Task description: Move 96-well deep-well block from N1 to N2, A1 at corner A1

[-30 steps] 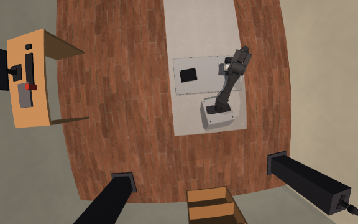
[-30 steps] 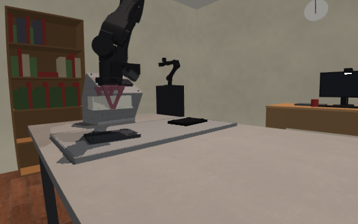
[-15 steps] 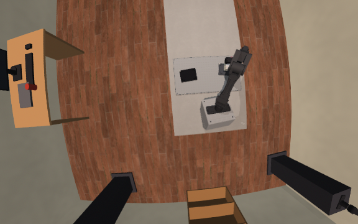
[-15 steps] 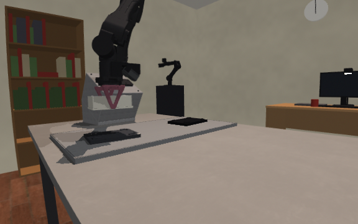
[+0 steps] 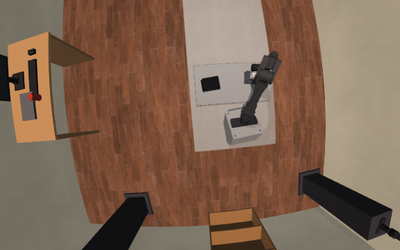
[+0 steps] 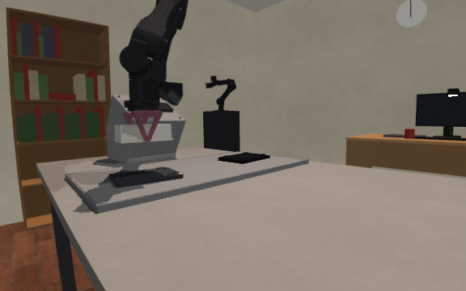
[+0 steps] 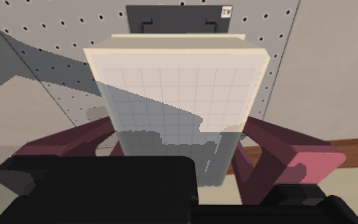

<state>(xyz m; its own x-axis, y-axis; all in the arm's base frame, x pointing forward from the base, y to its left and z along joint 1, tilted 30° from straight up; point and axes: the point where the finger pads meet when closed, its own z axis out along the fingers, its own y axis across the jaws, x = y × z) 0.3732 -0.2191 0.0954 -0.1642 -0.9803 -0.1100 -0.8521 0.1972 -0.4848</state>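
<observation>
My gripper (image 7: pixel 178 112) is shut on the white 96-well deep-well block (image 7: pixel 180 107). Its dark red fingers clamp the block's two long sides. In the exterior view the block (image 6: pixel 136 134) hangs a short way above nest N2 (image 6: pixel 145 176), apart from it, under the gripper (image 6: pixel 142 121). The wrist view shows part of N2 (image 7: pixel 180 19) beyond the block's far edge, with a small corner label at its right. Nest N1 (image 5: pixel 210 83) is a black, empty rectangle, also in the exterior view (image 6: pixel 243 158). From above, the arm hides most of the block (image 5: pixel 251 76).
Both nests sit on a grey perforated plate (image 5: pixel 231 85) on the table. The arm's grey base box (image 5: pixel 243 130) stands just behind the plate. A bookshelf (image 6: pixel 59 105) and a desk with a monitor (image 6: pixel 449 109) stand off the table.
</observation>
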